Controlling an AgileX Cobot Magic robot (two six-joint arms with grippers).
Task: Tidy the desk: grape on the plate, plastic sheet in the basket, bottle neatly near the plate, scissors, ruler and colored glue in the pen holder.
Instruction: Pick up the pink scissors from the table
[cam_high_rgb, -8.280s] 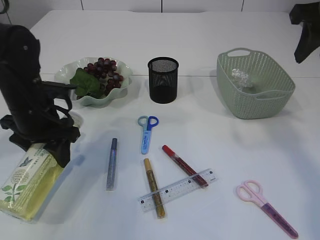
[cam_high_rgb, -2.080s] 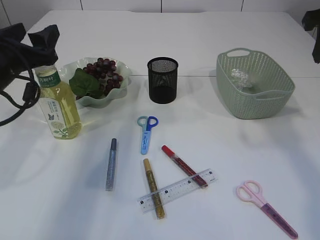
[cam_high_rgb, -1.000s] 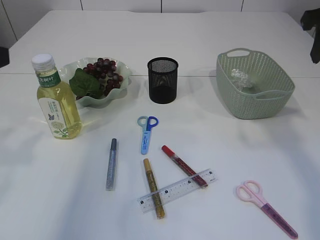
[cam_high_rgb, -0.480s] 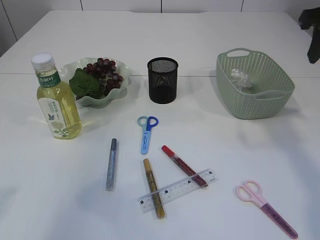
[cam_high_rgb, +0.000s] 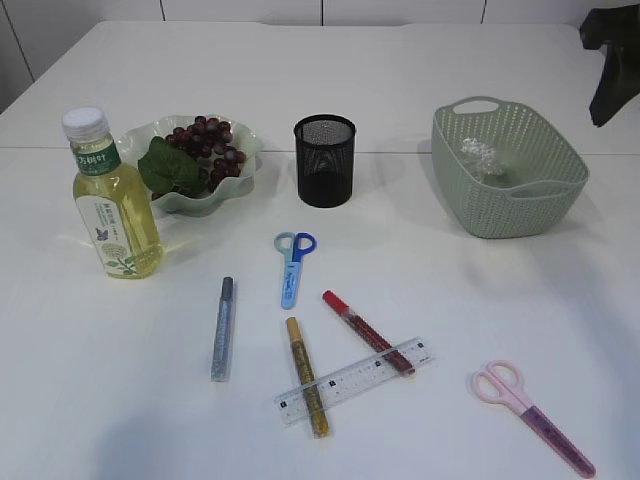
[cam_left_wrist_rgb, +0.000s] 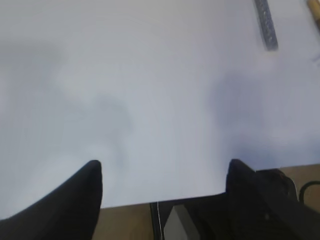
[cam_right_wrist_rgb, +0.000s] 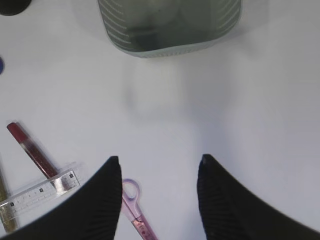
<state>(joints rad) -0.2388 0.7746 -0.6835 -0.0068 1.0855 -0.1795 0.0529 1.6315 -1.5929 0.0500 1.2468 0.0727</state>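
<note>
I see the white tabletop (cam_high_rgb: 480, 300) filling the frame. Upper right: green basket (cam_high_rgb: 510, 170) holding the crumpled plastic sheet (cam_high_rgb: 481, 155). Upper left: plate (cam_high_rgb: 135, 145) carrying the grape (cam_high_rgb: 210, 145), with the bottle (cam_high_rgb: 112, 200) upright just beside it. Centre top: black pen holder (cam_high_rgb: 325, 160). Lower centre: ruler (cam_high_rgb: 355, 380) lying over the gold glue (cam_high_rgb: 305, 390) and red glue (cam_high_rgb: 365, 330); silver glue (cam_high_rgb: 222, 328) to their left; blue scissors (cam_high_rgb: 292, 265) above; pink scissors (cam_high_rgb: 535, 415) lower right. My left claw (cam_left_wrist_rgb: 162, 175) is spread, empty, over bare tabletop. My right claw (cam_right_wrist_rgb: 159, 167) is spread, empty, above the pink scissors.
</note>
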